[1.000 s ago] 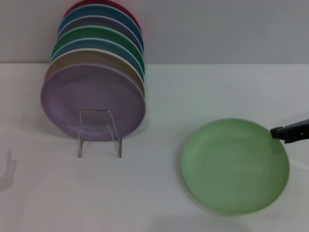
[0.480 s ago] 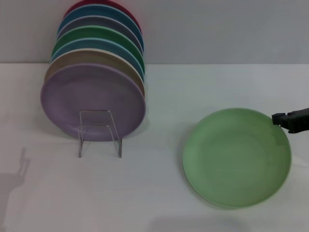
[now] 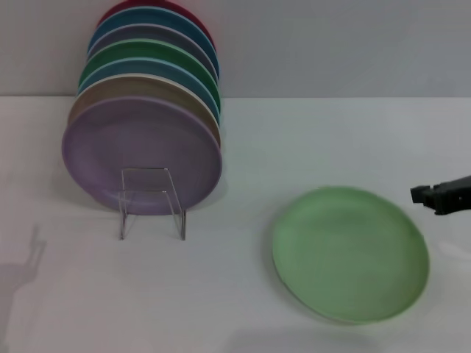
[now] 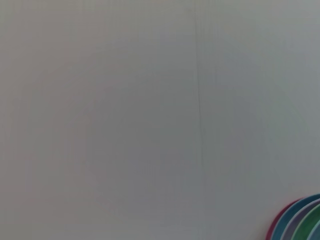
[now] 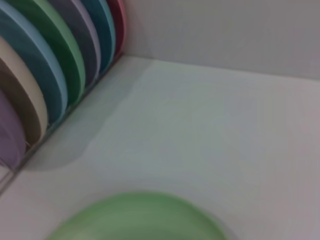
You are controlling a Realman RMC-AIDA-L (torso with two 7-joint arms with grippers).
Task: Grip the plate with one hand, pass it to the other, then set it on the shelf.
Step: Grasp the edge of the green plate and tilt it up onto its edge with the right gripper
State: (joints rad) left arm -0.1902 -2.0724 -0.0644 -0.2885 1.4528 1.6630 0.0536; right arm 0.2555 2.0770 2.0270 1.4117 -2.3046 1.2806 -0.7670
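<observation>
The round, flat, matte pastel-green plate (image 3: 350, 254) is seen lying on the white table (image 3: 294, 147), low and to the right of the work area, well apart from the clear wire rack (image 3: 151, 202) where a row of coloured plates (image 3: 143, 110) is stood on edge with a lilac plate (image 3: 140, 151) at the front. The small black right gripper (image 3: 434, 197) is held just beside the plate's far right rim, apart from it, with nothing gripped. Whether its fingers are wide or narrow cannot be told from here. The left gripper is not shown at all; only bare wall and a sliver of the stacked plates (image 4: 300, 222) are caught by its wrist camera.

Now the risk: a thin rim on a smooth table is being approached from the side, so the plate could be pushed away rather than caught if the fingers are brought in too high or too shallow. A bite taken at the very edge could also let the plate swing and slip during the lift, well ahead of any handover.

Compared with half a second ago, a clear change is noted. The plate was then up against the gripper, its rim at the fingertips and its far edge looking raised; it is now seen lower, flatter and shifted slightly left, with a gap opened between rim and gripper. A lost grip is suggested, so a fresh approach is probably called for.
</observation>
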